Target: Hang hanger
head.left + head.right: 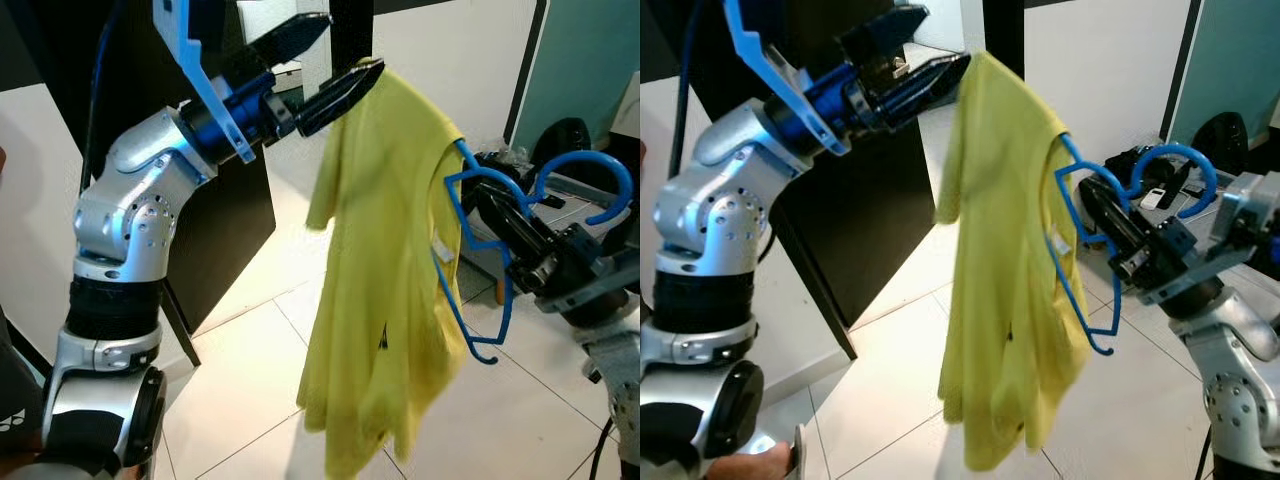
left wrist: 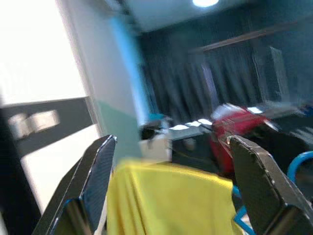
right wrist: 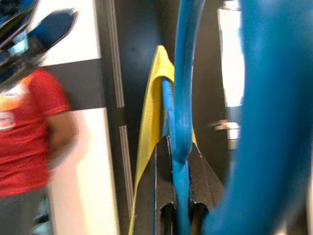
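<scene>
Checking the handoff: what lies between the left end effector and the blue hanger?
In the left eye view, the yellow shirt hangs between the left end effector and the blue hanger.

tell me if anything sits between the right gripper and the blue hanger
Nothing does. The right gripper is already shut on the blue hanger, its neck running between the fingers in the right wrist view. The yellow shirt drapes over the hanger's far side, with the left gripper at its top edge.

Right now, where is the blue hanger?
The blue hanger is on the robot's right in the head views, clamped in the right tool, with the yellow shirt draped over its far end.
</scene>
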Available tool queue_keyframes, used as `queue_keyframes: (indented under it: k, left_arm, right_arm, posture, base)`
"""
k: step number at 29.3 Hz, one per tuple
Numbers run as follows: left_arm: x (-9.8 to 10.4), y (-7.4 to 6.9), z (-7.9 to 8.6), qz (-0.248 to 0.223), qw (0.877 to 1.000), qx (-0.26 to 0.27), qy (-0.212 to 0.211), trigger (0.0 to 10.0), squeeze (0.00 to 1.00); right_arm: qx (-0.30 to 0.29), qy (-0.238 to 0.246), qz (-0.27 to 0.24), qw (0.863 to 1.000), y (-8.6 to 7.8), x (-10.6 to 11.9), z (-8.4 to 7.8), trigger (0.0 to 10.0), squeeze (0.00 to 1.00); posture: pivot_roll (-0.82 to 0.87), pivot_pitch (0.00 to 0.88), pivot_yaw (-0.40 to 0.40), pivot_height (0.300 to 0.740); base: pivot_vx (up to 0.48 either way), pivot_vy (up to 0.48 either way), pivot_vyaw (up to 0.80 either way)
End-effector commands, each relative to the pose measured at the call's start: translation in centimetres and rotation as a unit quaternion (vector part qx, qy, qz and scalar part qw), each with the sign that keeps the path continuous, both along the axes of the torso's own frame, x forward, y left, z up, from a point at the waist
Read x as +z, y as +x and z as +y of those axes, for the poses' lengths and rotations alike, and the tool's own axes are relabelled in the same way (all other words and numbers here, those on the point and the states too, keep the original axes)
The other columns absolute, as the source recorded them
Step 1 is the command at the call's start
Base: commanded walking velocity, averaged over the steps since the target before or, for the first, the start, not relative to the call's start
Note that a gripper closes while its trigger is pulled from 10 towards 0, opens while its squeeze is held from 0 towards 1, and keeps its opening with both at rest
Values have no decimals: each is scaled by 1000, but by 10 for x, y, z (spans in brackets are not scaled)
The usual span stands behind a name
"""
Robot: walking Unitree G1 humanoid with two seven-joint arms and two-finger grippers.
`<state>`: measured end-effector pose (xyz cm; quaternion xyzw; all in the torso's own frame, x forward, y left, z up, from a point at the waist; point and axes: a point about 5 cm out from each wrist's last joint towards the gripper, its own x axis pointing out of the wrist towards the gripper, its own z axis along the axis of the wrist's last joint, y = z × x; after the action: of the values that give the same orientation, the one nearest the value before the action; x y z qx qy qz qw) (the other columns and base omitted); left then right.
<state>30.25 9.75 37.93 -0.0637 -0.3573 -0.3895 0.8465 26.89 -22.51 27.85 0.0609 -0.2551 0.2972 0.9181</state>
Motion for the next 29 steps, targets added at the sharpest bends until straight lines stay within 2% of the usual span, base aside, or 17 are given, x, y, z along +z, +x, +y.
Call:
queue_keyframes:
  k: [1, 2, 3, 4, 5, 7, 8, 10, 11, 15, 21, 25, 29]
  left_arm:
    - [-9, 4, 0, 26, 999, 29, -1, 10000, 0]
    - [-21, 5, -6, 48, 998, 46, -9, 10000, 0]
    - [-21, 5, -6, 48, 998, 46, -9, 10000, 0]
    - [-33, 6, -11, 72, 995, 64, -10, 10000, 0]
    - [-33, 6, -11, 72, 995, 64, -10, 10000, 0]
    - [-62, 13, -21, 129, 985, 113, -12, 10000, 0]
    - [-62, 13, -21, 129, 985, 113, -12, 10000, 0]
    - [-76, 16, -27, 160, 974, 160, -15, 10000, 0]
    - [-77, 17, -28, 161, 969, 189, -21, 10000, 0]
    - [-74, 17, -29, 155, 963, 218, -32, 10000, 0]
    - [-65, 14, -32, 126, 964, 230, -36, 10000, 0]
    - [-63, 11, -34, 121, 967, 219, -40, 10000, 0]
    - [-59, 3, -42, 114, 976, 180, -52, 10000, 0]
  right_arm:
    - [-5, 3, -21, 1000, 1, 5, 3, 10000, 0]
    - [-7, 6, -24, 1000, 4, 7, 5, 10000, 0]
    - [-7, 6, -24, 1000, 4, 7, 5, 10000, 0]
    - [-7, 12, -28, 1000, 7, 9, 8, 10000, 0]
    - [-7, 12, -28, 1000, 7, 9, 8, 10000, 0]
    - [12, 27, -41, 999, 9, 13, 18, 10000, 0]
    - [12, 27, -41, 999, 9, 13, 18, 10000, 0]
    - [31, 36, -50, 998, 9, 16, 27, 10000, 0]
    - [39, 39, -52, 997, 9, 17, 32, 10000, 0]
    - [44, 40, -54, 997, 9, 16, 36, 10000, 0]
    - [41, 46, -48, 997, 12, 12, 41, 10000, 0]
    - [43, 47, -44, 997, 15, 10, 46, 10000, 0]
    - [45, 49, -39, 997, 23, 8, 53, 10000, 0]
  posture:
    - [-57, 0, 64, 740]
    - [-56, 0, 62, 740]
    - [-56, 0, 62, 740]
    - [-56, 0, 62, 740]
    - [-56, 0, 62, 740]
    - [-56, 0, 62, 740]
    - [-56, 0, 62, 740]
    - [-54, 0, 56, 740]
    - [-58, 0, 55, 740]
    - [-64, 0, 58, 740]
    - [-66, 0, 61, 740]
    - [-63, 0, 57, 740]
    - [-60, 0, 52, 740]
  base:
    - [0, 0, 0]
    - [0, 0, 0]
    - [0, 0, 0]
    - [0, 0, 0]
    - [0, 0, 0]
    - [0, 0, 0]
    - [0, 0, 0]
    - [0, 0, 0]
    - [0, 0, 0]
    - [0, 0, 0]
    - [0, 0, 0]
    - [0, 0, 0]
    - [0, 0, 0]
